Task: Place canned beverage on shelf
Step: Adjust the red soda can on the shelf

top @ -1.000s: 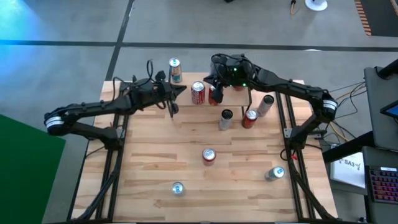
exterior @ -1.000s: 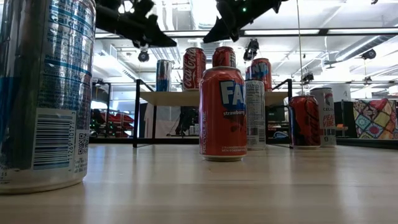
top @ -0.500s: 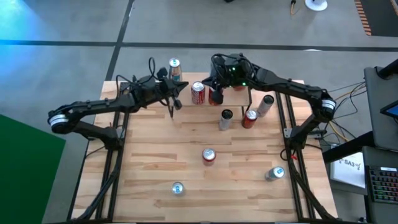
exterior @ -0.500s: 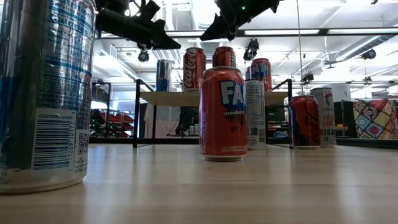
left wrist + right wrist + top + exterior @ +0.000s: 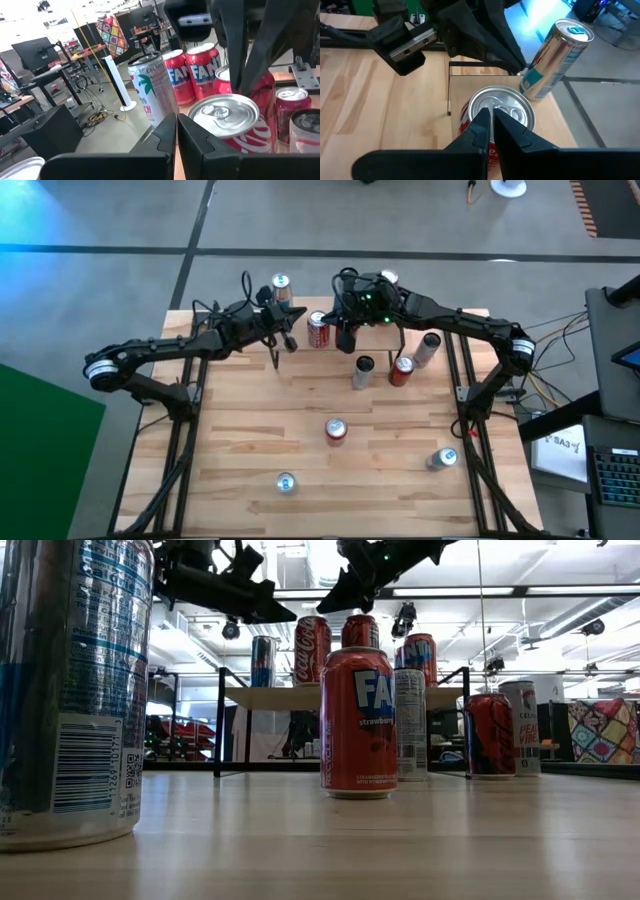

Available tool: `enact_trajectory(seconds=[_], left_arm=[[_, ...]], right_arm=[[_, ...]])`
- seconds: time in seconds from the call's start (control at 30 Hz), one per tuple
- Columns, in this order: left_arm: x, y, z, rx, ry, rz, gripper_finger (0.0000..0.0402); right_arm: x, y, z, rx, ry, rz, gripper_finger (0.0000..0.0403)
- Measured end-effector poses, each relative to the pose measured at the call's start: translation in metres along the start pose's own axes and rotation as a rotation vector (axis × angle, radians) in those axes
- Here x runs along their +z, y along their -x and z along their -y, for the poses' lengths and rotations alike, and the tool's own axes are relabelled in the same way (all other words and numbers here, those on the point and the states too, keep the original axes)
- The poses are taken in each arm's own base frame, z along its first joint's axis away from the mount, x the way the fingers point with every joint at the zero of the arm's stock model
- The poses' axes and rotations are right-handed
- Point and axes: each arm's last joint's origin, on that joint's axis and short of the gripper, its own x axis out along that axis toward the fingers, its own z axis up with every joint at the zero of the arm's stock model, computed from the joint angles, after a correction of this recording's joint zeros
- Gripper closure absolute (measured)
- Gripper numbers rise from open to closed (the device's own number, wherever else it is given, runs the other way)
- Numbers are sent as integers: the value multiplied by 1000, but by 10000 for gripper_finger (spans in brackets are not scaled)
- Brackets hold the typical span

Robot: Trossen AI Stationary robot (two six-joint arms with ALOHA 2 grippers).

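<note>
A red Coca-Cola can [image 5: 318,328] stands upright on the shelf [image 5: 270,697] at the table's far side. A tall silver and blue can [image 5: 281,290] stands on the shelf to its left, and three red cans [image 5: 360,630] and a tall white one to its right. My left gripper [image 5: 289,338] is shut and points level at the Coca-Cola can's top [image 5: 225,112] from the left. My right gripper [image 5: 490,116] is shut and slants down just above that same top [image 5: 502,107] from the right. Neither is seen touching it.
On the tabletop stand a red Fanta can [image 5: 335,430], a silver can [image 5: 286,483] near the front edge and another [image 5: 441,459] at the front right. Three more cans [image 5: 401,368] stand close together just in front of the shelf's right end.
My left gripper has moved toward the table's right, closer to the Coca-Cola can, and has stayed shut. No can has moved.
</note>
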Motion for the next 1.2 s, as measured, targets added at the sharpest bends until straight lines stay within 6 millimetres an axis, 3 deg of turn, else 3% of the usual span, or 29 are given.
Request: enact_trajectory(seconds=[1.2], left_arm=[[-6,-7,7,-124,24,24,402]], right_arm=[[-3,-1,1,-23,15,-30,390]])
